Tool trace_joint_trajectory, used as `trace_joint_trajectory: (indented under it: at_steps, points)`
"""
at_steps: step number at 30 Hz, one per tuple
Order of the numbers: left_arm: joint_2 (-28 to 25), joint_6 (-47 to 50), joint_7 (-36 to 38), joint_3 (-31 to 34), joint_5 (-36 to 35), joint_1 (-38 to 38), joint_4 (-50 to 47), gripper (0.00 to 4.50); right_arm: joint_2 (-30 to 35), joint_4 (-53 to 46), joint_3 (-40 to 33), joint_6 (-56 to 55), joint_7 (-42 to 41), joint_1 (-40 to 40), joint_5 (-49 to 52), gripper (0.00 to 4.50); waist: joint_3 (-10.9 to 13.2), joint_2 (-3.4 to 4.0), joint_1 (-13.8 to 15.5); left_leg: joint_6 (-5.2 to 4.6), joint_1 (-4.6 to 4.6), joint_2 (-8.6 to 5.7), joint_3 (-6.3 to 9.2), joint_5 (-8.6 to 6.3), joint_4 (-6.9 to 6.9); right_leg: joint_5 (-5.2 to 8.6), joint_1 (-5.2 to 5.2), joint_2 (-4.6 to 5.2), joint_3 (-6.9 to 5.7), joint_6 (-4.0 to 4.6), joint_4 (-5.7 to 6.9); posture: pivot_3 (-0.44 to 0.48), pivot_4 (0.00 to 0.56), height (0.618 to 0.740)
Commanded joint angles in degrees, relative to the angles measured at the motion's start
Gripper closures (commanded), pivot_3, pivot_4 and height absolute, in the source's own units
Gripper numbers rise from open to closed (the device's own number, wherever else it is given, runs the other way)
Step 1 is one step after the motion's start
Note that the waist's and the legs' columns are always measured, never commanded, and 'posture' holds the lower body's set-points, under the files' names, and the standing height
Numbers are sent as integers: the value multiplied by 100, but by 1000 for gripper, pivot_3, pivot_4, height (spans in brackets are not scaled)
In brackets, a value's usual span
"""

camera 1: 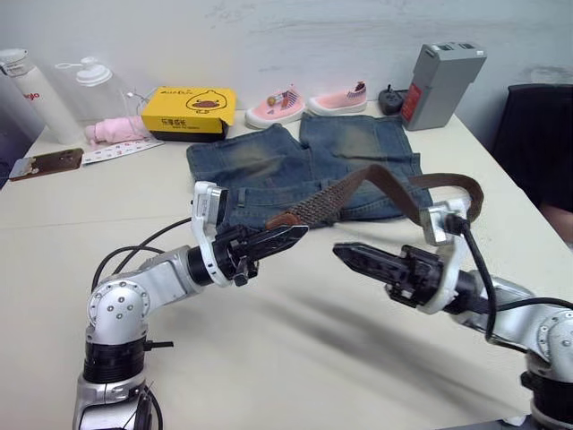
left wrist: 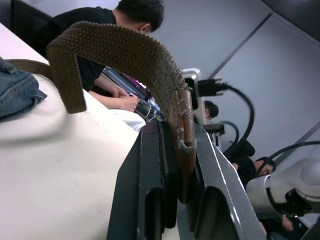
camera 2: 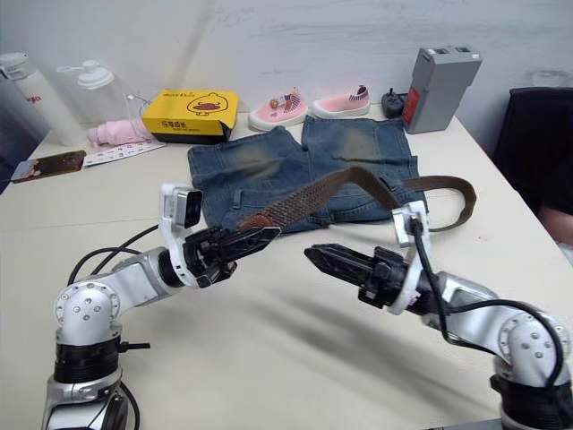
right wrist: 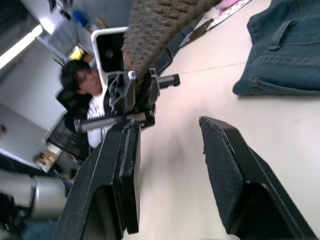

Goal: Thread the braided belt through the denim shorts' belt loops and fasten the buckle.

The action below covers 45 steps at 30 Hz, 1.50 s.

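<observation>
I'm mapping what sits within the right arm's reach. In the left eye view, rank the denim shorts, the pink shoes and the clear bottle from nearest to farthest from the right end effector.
From the right end effector:
1. Denim shorts, just beyond it, mid-table.
2. Pink shoes, past the shorts at the table's far edge.
3. Clear bottle, far-left corner, farthest.

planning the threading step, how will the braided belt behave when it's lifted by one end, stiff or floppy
Probably semi-floppy: the braided belt, pinched at its tip by the left gripper, arches up, then droops back onto the denim shorts. It holds a curve, so likely some springiness. The woven texture should grip rather than slip. The free end may drag and swing.
</observation>
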<state>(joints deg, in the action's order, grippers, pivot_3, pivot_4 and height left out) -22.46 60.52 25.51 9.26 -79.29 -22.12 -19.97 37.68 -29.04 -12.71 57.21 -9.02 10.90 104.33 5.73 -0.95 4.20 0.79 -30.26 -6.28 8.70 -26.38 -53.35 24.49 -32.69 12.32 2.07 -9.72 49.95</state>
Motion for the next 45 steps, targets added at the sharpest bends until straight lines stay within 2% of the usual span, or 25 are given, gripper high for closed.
trace_joint_trajectory:
  at_steps: [1,3,14,17,20,25,29,30,33,34,37,38,40,42,43,45]
  points:
    - [-80,4,-272,76,-477,-31,-186,4500,-787,36,450,-966,796,241,688,2440,-1,-2,10,0,4,0,1,0,0,0,0,0,-1,0,0,0,150,624]
    - [-107,-7,-355,45,-532,-4,-195,4500,-1085,75,448,-1279,921,405,833,2440,-3,-6,25,32,3,1,13,17,0,-8,-7,-15,-4,-15,-2,0,150,624]
    - [-219,-90,-544,-29,-718,70,-244,4500,-1900,277,527,-1980,1528,809,867,2440,-3,-5,11,32,-7,5,7,16,-1,-10,-31,-65,12,-19,21,0,150,624]
    - [-249,-98,-560,-35,-744,92,-272,4500,-1922,325,487,-2063,1582,816,849,3248,-3,-5,9,31,-9,4,3,16,-2,-10,-37,-67,17,-18,27,0,150,624]
    - [-283,-119,-583,-39,-760,103,-278,4500,-1910,350,484,-2105,1600,794,802,4449,-3,-5,6,30,-12,5,4,15,-1,-9,-44,-68,19,-17,37,0,150,624]
    - [-311,-169,-620,-86,-705,62,-279,4500,-1923,337,544,-2093,1589,761,673,4449,-3,-5,3,28,-11,4,3,14,-2,-8,-46,-68,21,-15,43,0,150,624]
    - [-367,-177,-554,-192,-466,34,-287,2872,-1921,272,464,-2155,1593,730,656,4500,-3,-5,3,27,-11,4,4,14,-2,-7,-46,-68,21,-13,43,0,150,624]
    - [-461,-262,-421,-322,-70,-3,-311,2708,-1909,244,372,-2202,1600,670,695,4500,-3,-5,4,27,-11,4,4,14,-2,-7,-46,-68,21,-13,43,0,150,624]
    - [-977,-780,322,-952,1403,-133,-268,1557,-1891,223,-32,-2498,1724,452,766,4500,-4,-7,9,27,-12,4,3,14,-1,-7,-48,-69,22,-13,44,0,150,624]
    - [-1158,-1162,548,-1296,2049,-250,-136,1098,-1882,219,-208,-2594,1765,370,811,4500,-4,-7,17,27,-12,4,3,14,-1,-7,-47,-69,22,-13,44,0,150,624]
    - [-1474,-2477,1079,-2316,3960,-697,514,89,-1841,140,-526,-2774,1852,216,865,4500,-3,-4,41,26,-14,1,-11,14,-2,6,-48,-68,25,13,45,0,150,624]
    - [-1462,-3052,1131,-2686,4705,-931,946,37,-1829,103,-631,-2810,1898,161,866,4500,-3,-4,49,21,-16,-2,-13,11,-4,11,-48,-69,28,26,44,0,150,624]
    - [-1357,-3844,1272,-3041,5599,-1182,1566,37,-1829,59,-742,-2844,1960,103,866,4500,-3,-3,45,3,-14,-3,-23,3,-7,10,-48,-65,27,28,44,0,150,624]
    - [-1072,-4825,1282,-3385,6538,-1678,2627,37,-1856,-14,-827,-2907,2049,42,866,4500,-5,-2,37,-3,-16,4,-30,0,-7,9,-55,-65,42,28,43,0,150,624]
    - [-850,-5452,1129,-3679,7181,-2122,3507,37,-1866,-107,-891,-2944,2078,-14,867,4500,-5,-4,36,-4,-17,3,-31,-1,-8,9,-59,-67,45,27,46,0,150,624]
    - [-551,-6255,979,-3928,7908,-2621,4619,37,-1880,-217,-955,-2979,2109,-73,867,4500,-5,-10,52,-6,-34,2,-28,2,-9,-2,-71,-66,42,6,42,0,150,624]
